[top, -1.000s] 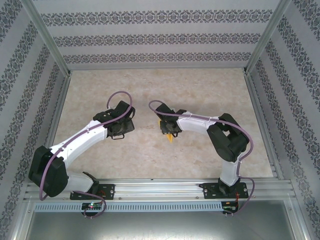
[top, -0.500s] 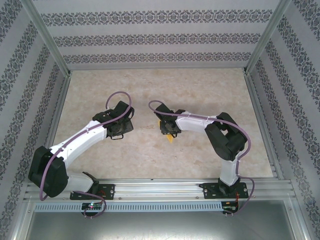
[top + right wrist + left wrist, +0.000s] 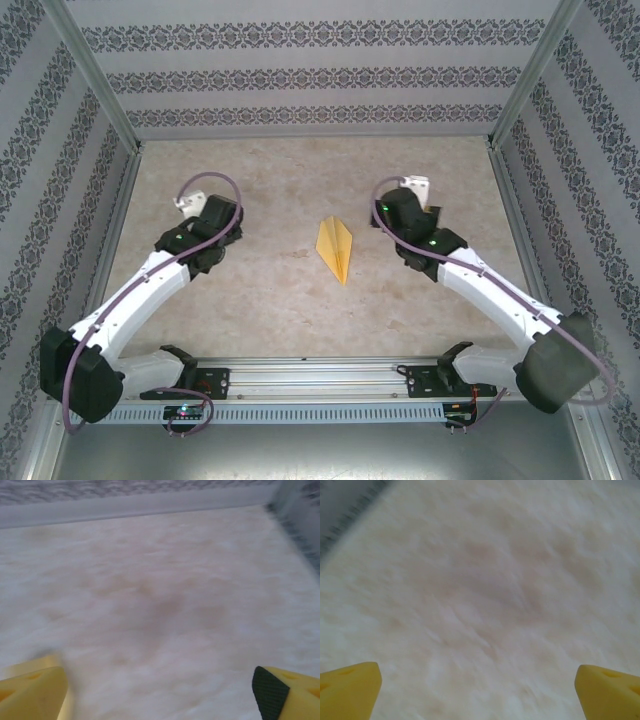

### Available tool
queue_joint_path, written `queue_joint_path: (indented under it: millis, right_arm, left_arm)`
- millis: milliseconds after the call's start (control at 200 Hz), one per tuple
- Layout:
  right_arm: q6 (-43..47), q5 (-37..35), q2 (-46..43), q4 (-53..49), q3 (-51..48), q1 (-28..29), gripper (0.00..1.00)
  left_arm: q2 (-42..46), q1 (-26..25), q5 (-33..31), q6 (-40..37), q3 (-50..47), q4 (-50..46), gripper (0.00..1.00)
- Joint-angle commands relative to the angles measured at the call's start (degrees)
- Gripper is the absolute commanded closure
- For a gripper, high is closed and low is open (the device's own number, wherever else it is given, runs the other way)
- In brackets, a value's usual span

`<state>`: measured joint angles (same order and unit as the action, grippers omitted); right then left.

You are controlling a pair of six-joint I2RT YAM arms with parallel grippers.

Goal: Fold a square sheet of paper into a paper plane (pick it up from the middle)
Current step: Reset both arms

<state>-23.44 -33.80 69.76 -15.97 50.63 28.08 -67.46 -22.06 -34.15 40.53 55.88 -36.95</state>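
Note:
The yellow paper plane lies flat in the middle of the table, a slim dart with a centre crease, its point toward the near edge. My left gripper hovers well to its left, and my right gripper well to its right. Neither touches the paper. In the left wrist view the yellow fingertips stand wide apart over bare table, so the left gripper is open. The right wrist view shows the right gripper open too, fingertips at the frame's lower corners with nothing between them.
The marbled tabletop is fenced by patterned walls and aluminium posts. A metal rail with both arm bases runs along the near edge. The back wall's foot shows in the right wrist view.
Both grippers opened, and the right one let go of the plane. The left arm swung away to the left and the right arm to the right, leaving the plane lying uncovered in the middle.

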Motion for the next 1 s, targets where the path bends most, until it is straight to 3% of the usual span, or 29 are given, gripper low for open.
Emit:
queue_joint_path:
  millis: [0,145,215,290,390,480,560,644,674,739,804,854,899,954,994]
  right_arm:
    - [9.74,-3.47,4.01,8.7,-6.38,-8.15,0.03]
    - [16.61,4.98,11.49,18.16,-7.85,-15.91,0.03]
    - [21.29,7.45,14.28,28.49,-10.57,-16.42,0.03]
    - [27.05,11.86,17.66,40.84,-13.6,-16.56,0.02]
    - [28.02,14.24,18.54,42.57,-13.94,-17.36,0.02]
    - [26.4,23.66,14.35,48.82,-20.15,-20.9,0.03]
    - [23.44,29.73,12.48,63.81,-29.41,-24.91,0.03]
    - [22.83,32.55,20.16,85.2,-35.74,-26.2,0.03]
    - [23.25,32.7,18.32,81.33,-34.84,-25.99,0.02]
    - [24.08,30.91,15.24,66.44,-29.56,-25.06,0.03]
    - [21.87,28.41,17.84,71.15,-29.6,-25.81,0.02]
    - [21.24,26.75,16.87,69.06,-29.23,-25.97,0.02]
    - [21.26,26.7,15.96,65.85,-28.58,-26.0,0.02]
    - [21.31,26.55,17.02,69.03,-29.26,-25.94,0.02]
    - [21.34,26.29,16.59,68.39,-29.21,-25.88,0.02]
  left_arm:
    - [-0.76,5.75,-10.28,-7.69,-4.02,6.2,0.0]
    - [-3.02,10.89,-13.54,-18.71,-14.34,23.84,0.0]
    - [-3.55,12.82,-10.15,-25.16,-20.53,36.61,0.0]
    - [-4.63,15.26,-5.4,-26.12,-25.84,47.86,0.0]
    - [-8.53,17.51,0.45,-28.58,-29.79,61.41,0.0]
    - [-11.43,18.32,5.68,-31.76,-31.1,70.46,0.0]
    - [-14.68,18.42,11.05,-35.03,-32.23,78.61,0.0]
    - [-18.74,18.46,15.98,-37.46,-32.22,82.93,0.0]
    - [-18.09,18.51,18.14,-37.51,-31.44,79.92,0.0]
    - [-19.69,18.61,22.48,-39.35,-32.25,83.07,0.0]
    - [-23.59,20.26,23.93,-38.51,-34.45,92.05,0.0]
    - [-21.26,20.38,24.43,-37.62,-32.87,84.28,0.0]
    - [-22.88,20.48,24.02,-38.06,-33.93,89.77,0.0]
    - [-21.47,20.48,24.36,-37.55,-33.08,85.28,0.0]
    - [-22.43,20.41,24.06,-38.24,-33.84,88.78,0.0]
